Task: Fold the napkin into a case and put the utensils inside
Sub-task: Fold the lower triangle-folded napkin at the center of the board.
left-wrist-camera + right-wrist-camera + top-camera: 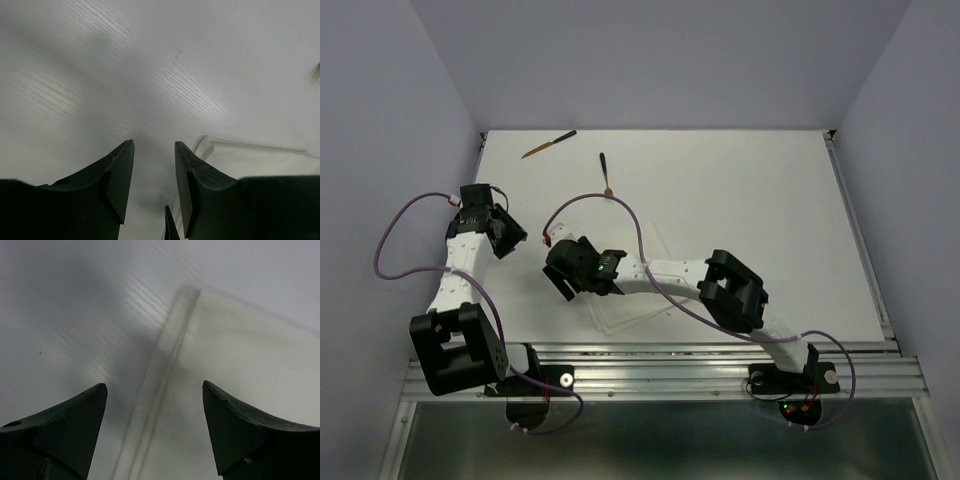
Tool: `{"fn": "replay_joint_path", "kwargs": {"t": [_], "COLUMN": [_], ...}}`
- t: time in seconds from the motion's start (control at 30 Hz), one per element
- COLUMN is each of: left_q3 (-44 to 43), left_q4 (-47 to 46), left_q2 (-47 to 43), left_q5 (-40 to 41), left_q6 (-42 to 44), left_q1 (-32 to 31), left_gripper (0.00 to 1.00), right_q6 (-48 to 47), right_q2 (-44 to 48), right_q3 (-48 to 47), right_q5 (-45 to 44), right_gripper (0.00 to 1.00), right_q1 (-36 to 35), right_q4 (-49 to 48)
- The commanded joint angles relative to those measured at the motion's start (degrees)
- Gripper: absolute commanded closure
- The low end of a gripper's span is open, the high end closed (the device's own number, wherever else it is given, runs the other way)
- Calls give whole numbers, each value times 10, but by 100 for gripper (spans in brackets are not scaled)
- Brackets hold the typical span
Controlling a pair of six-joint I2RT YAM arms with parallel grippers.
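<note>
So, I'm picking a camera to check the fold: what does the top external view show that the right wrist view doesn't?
Only top external: the utensils, lying apart at the far side of the table. Only right wrist: a close look at the layered edge of the napkin, framed by the open right gripper. Both: the napkin on the white table.

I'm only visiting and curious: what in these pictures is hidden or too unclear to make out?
Top view: the right arm covers part of the napkin, so its folds cannot be fully read.
Top view: the two utensils are too small to make out in fine detail.
Left wrist view: the napkin runs off the right edge; only a corner shows.
</note>
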State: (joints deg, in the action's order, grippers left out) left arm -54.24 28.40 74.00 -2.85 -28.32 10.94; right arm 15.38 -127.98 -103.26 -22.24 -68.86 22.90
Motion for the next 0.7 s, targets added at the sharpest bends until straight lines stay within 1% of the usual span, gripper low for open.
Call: {"fn": "replay_joint_path", "kwargs": {"t": [0.0,0.17,0.2,0.23,0.33,0.43,0.53,0.6,0.67], "left_q3": [12,18,16,12,1,-4,-3,1,6], "left_q4": [-10,-16,-16,-13,-12,-12,-12,-13,-14], "left_q2": [-19,-18,-12,-9,-1,3,4,3,1], "left_q5": [-5,-8,-13,-14,-15,-13,-10,-7,-5], "left_q6": [10,11,11,12,12,12,12,11,10], "left_q1": [16,26,28,28,29,29,29,29,29], "left_gripper": [50,50,50,50,51,51,51,51,51], "right_q6": [-25,-37,-38,-39,-35,-26,-16,-12,-8], "right_q2": [-40,-94,-120,-131,-154,-163,-171,-175,-175], "right_q3": [-75,-142,-182,-198,-225,-230,-228,-226,-225], "right_q5": [-16,-13,-15,-18,-8,-11,-16,-12,-9], "right_gripper": [18,17,17,18,18,20,25,32,34], "right_q1": [35,49,49,54,54,54,60,60,60], "right_q4": [8,22,42,51,65,65,64,63,62]}}
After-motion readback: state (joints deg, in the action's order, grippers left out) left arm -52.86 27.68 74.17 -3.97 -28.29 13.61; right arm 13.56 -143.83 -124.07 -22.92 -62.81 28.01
